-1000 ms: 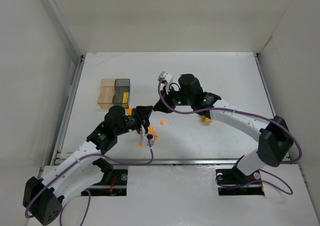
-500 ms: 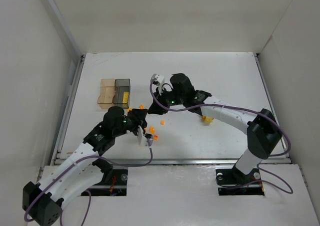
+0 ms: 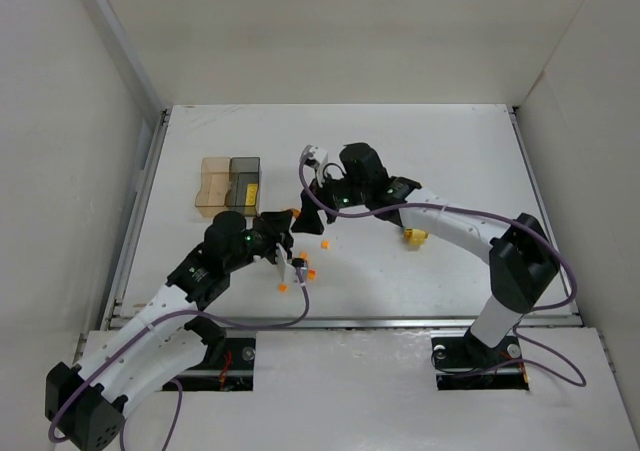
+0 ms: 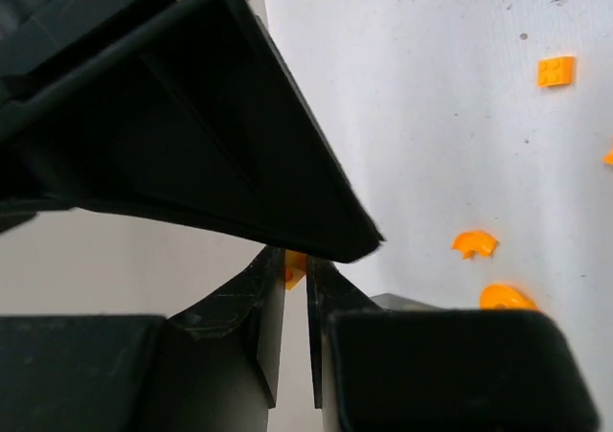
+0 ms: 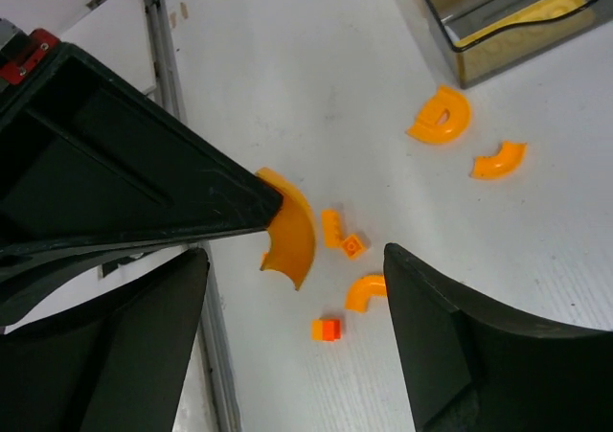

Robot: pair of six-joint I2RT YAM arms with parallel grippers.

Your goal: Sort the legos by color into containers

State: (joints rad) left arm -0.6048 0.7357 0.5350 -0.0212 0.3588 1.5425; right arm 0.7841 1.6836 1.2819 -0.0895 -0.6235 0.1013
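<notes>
My left gripper (image 4: 295, 258) clamped tight; orange bit (image 4: 295, 270) shows in slit, perhaps nipped, can't confirm. My right gripper (image 5: 332, 226) gaping, holding nothing. Big orange arc (image 5: 290, 233) at one finger's tip, touching or just beside. Long axis up-down in wrist view, bulge toward small pieces (image 5: 345, 245). Risk: arc clings, drags on lift; grippers close together, could clash. Containers (image 3: 204, 196) beyond, well apart.

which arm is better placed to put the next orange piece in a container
Left: the left claw is shut on an orange lego; the right claw is open, gripping nothing.
</notes>
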